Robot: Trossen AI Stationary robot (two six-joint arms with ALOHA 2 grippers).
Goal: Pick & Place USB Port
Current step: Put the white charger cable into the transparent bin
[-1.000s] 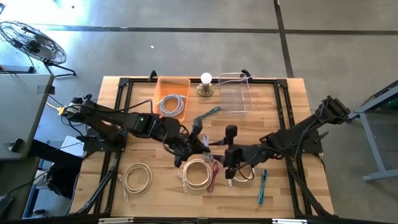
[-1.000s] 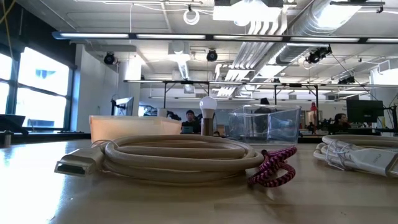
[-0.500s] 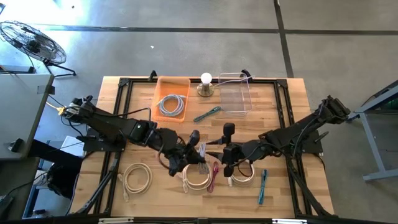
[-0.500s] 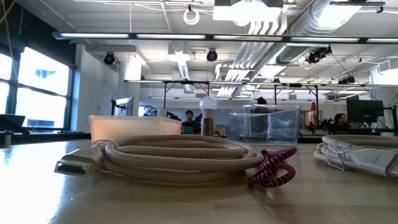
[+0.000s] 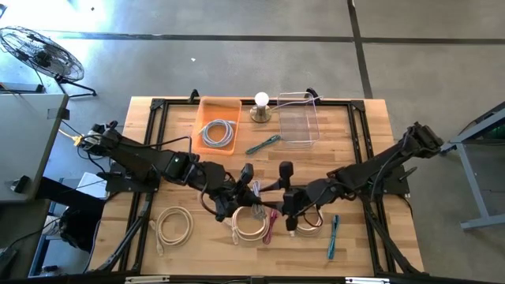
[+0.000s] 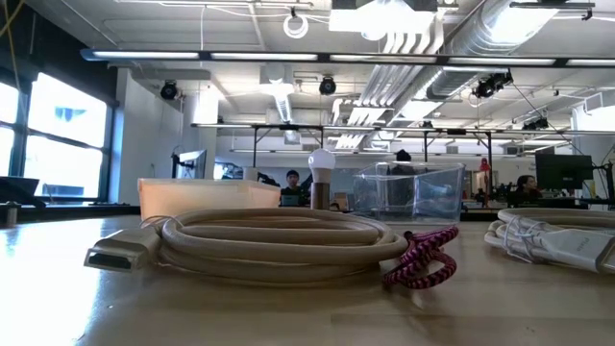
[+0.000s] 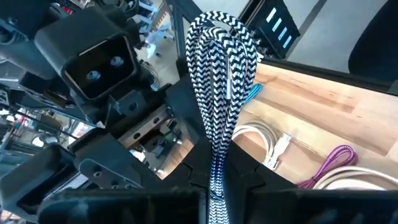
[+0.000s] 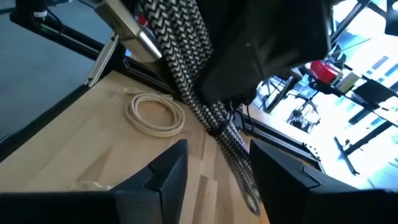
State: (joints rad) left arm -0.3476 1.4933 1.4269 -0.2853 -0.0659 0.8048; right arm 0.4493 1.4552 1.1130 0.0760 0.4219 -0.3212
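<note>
A black-and-white braided USB cable (image 7: 221, 74), folded into a bundle, is in my left gripper (image 7: 217, 186), which is shut on it over the table's middle (image 5: 241, 196). The right wrist view shows the bundle (image 8: 186, 68) with its silver plug (image 8: 134, 28). My right gripper (image 8: 214, 168) is open just to the right of the bundle (image 5: 286, 203). Its fingers stand on either side of the bundle's loose end without touching it. Neither gripper shows in the low view. My left gripper pinches the folded cable bundle near its middle (image 7: 216, 163) between its two fingers, several strands together. The fingers come from the table's left. The rest of the bundle sticks out past the fingertips, lifted off the table.
On the near half lie a cream coil (image 5: 173, 225), a beige coil (image 6: 269, 240) with a magenta cable (image 6: 423, 259), a white cable (image 5: 308, 225) and a blue one (image 5: 333, 237). At the far edge stand an orange bin holding a grey coil (image 5: 217, 132), a bulb (image 5: 261, 102) and a clear bin (image 5: 298, 118). A teal cable (image 5: 263, 143) lies between.
My left gripper has carried the braided cable toward the near edge, then kept still. My right gripper has shifted a little toward the near edge.
</note>
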